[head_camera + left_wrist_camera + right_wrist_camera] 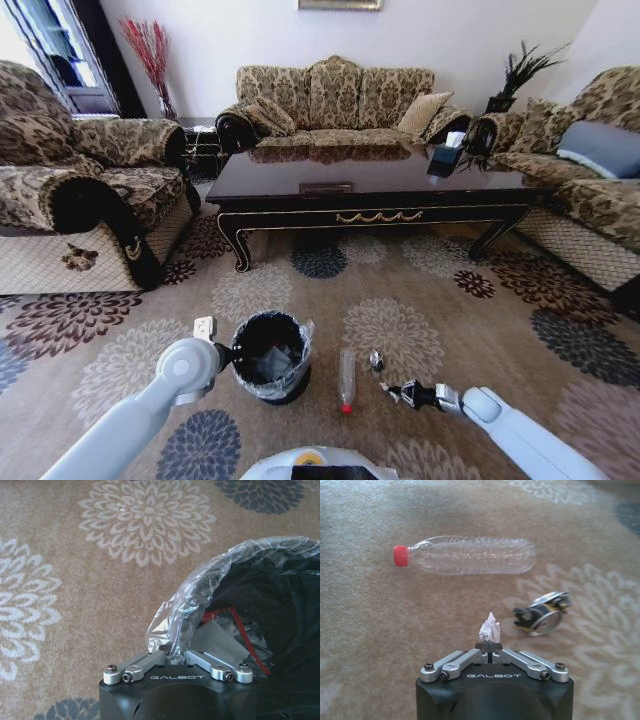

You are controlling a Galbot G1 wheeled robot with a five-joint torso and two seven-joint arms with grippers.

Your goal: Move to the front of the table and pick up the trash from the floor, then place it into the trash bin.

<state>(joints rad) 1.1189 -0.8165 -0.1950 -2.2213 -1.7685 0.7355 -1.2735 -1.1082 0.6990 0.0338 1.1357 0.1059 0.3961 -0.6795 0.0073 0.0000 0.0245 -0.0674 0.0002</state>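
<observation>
"GALBOT" on left claw [176,656] housing, also right claw [492,647] housing.

A beige carpet [420,300] patterned with big pale, brown and navy flower medallions spreads across the floor, and floral-patterned sofas ring it: a three-seater [335,100] against the pale back wall [230,30], an armchair [80,190] on the left, another sofa [580,180] with a grey cushion [603,147] on the right. Daylight comes in through a dark-framed window [50,45] at the upper left, red dried stems [148,45] stand in a vase beside it, and a spiky dark plant [520,70] sits in the far right corner.
</observation>
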